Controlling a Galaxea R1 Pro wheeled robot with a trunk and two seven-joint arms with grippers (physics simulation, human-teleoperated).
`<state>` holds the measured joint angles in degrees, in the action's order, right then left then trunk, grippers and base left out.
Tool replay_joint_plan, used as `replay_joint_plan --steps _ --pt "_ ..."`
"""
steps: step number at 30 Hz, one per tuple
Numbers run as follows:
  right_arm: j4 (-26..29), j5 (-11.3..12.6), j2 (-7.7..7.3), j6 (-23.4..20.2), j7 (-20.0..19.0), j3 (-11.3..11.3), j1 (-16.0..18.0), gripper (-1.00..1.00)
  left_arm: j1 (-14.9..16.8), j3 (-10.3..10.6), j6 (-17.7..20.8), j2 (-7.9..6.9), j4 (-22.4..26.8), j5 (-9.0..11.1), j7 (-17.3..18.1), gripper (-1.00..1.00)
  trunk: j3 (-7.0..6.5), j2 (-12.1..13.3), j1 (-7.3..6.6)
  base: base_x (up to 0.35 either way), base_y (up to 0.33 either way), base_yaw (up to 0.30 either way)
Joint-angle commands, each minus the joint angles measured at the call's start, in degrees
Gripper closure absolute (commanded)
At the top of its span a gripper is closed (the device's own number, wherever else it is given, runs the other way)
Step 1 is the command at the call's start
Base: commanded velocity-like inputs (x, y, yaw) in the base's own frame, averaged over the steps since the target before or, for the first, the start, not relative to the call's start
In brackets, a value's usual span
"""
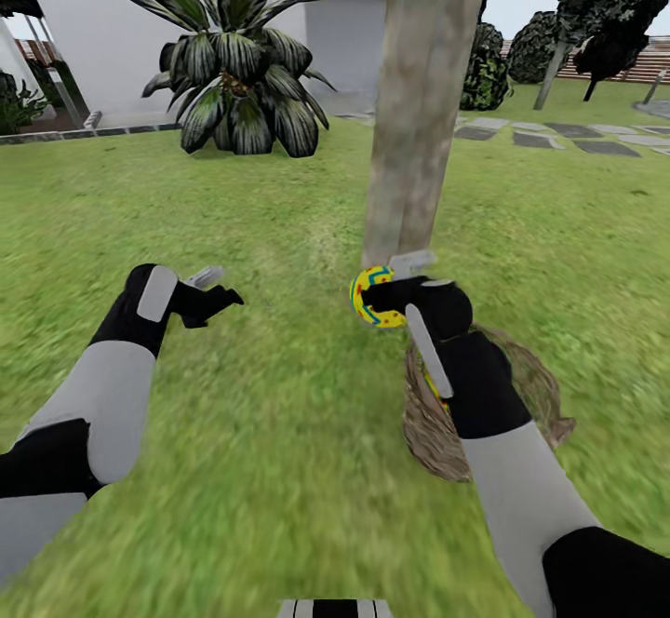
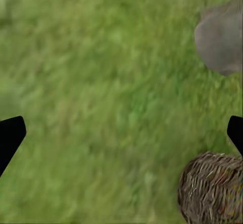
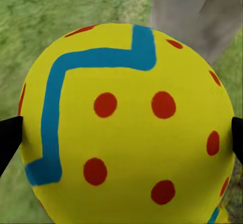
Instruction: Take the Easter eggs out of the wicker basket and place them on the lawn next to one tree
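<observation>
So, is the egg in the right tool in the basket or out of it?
Out. The right tool holds the egg above the lawn, beside the tree, clear of the basket.

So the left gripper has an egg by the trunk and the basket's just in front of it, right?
Not quite: the right gripper holds the egg, as the head view shows. The left gripper is open and empty over the lawn. The egg is by the trunk, with the basket just in front.

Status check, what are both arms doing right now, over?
Right end effector shut on Easter egg, by the tree trunk. Left end effector open, empty, over lawn. Wicker basket beneath right arm. Nothing obstructing.
</observation>
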<state>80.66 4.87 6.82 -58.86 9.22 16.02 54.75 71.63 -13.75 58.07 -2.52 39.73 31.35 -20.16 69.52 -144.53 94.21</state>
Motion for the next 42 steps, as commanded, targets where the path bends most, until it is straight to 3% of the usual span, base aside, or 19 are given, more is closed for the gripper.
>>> replay_joint_plan --steps 1,3,4,6,9,10,14,17,19,25,31,42 --pt "-0.69 0.27 1.29 -0.06 1.48 1.08 0.03 1.0 0.0 -0.1 0.21 -1.12 0.31 0.89 -0.4 -1.0 0.05 -0.02 -0.01 0.0 0.307 0.0" --pt "-4.27 0.45 2.11 1.45 1.95 1.94 -0.13 1.0 0.0 -0.16 0.27 -3.12 0.41 1.78 0.94 -1.0 0.05 -0.02 -0.01 0.026 0.309 0.0" --pt "-7.61 0.69 2.28 3.79 2.0 2.1 -0.2 1.0 0.0 -0.2 0.34 -4.07 0.43 3.19 3.58 -1.0 0.05 -0.02 -0.01 0.075 0.31 0.0" --pt "-13.8 0.88 2.32 9.94 2.08 2.11 -0.35 1.0 0.0 -0.15 0.43 -5.29 0.49 4.68 7.94 -1.0 0.05 -0.02 -0.01 0.087 0.31 0.0" --pt "-22.61 0.98 2.45 19.55 2.08 2.23 -0.87 1.0 0.0 -0.08 0.53 -6.73 0.52 5.26 12.52 -1.0 0.05 -0.02 -0.01 0.093 0.31 0.0" --pt "-24.57 1.02 2.47 21.72 2.06 2.24 -0.9 1.0 0.0 -0.07 0.54 -7.04 0.52 5.27 12.87 -1.0 0.05 -0.02 -0.01 0.09 0.31 0.0" --pt "-37.94 1.02 2.52 37.58 2.11 2.22 -1.02 1.0 0.0 0.0 0.63 -7.87 0.53 5.37 13.44 -1.0 0.05 -0.02 -0.01 0.085 0.31 0.0" --pt "-50.52 2.08 3.17 53.33 3.19 2.22 -1.12 1.0 0.0 0.01 0.64 -7.93 0.5 6.07 13.5 -1.0 0.05 -0.02 -0.01 0.117 0.202 0.0" --pt "-55.23 2.43 3.17 57.44 4.73 2.2 -1.13 1.0 0.0 0.1 0.64 -7.8 0.48 6.12 13.36 -1.0 0.05 -0.02 -0.01 0.025 0.035 0.0" --pt "-61.57 2.59 3.17 60.72 6.63 2.22 -1.14 1.0 0.0 0.06 0.56 -7.37 0.49 5.49 12.89 -1.0 0.05 -0.02 -0.01 0.002 0.003 0.0" --pt "-64.33 2.55 3.17 64.2 6.63 1.88 -1.14 1.0 0.0 0.13 0.64 -7.03 4.14 5.46 12.83 -1.0 1.38 -0.1 0.15 0.0 0.0 0.0" --pt "-65.33 2.6 3.17 64.34 6.69 1.95 -1.14 1.0 0.01 0.12 0.56 -3.49 4.15 5.55 12.78 -1.0 3.82 -0.24 0.43 0.0 0.0 0.0"
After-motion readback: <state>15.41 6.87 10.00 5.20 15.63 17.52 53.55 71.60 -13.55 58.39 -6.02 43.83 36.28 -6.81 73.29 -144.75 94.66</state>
